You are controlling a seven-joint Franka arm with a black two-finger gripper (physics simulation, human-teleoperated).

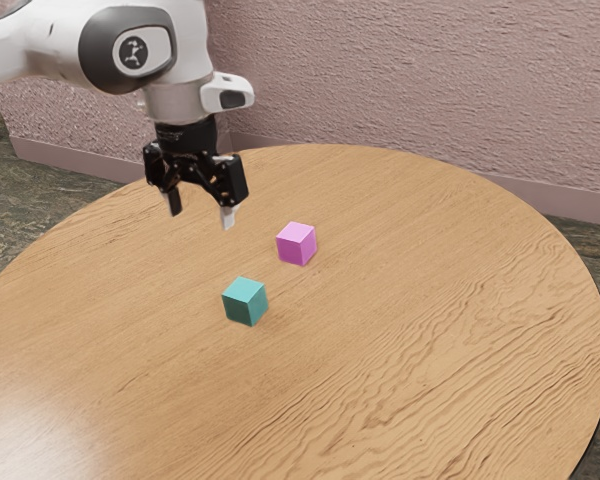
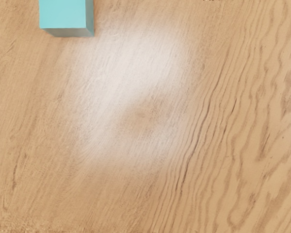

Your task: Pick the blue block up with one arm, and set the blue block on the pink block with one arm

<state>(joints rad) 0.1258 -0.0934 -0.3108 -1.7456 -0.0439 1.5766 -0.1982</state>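
Note:
A blue-green block [image 1: 245, 301] rests on the round wooden table [image 1: 400, 350], with a pink block [image 1: 296, 243] a short way behind it toward the exterior view's right. My gripper [image 1: 201, 211] hangs open in the air above the table, to the exterior view's left of both blocks and touching neither. Nothing sits between its fingers. In the wrist view the blue-green block [image 2: 66, 17] shows partly at the picture's edge, on bare wood.
The table's curved edge [image 1: 580, 300] drops off at the exterior view's right. A pink textured wall [image 1: 430, 80] stands behind the table, and dark stone floor [image 1: 20, 190] lies around it.

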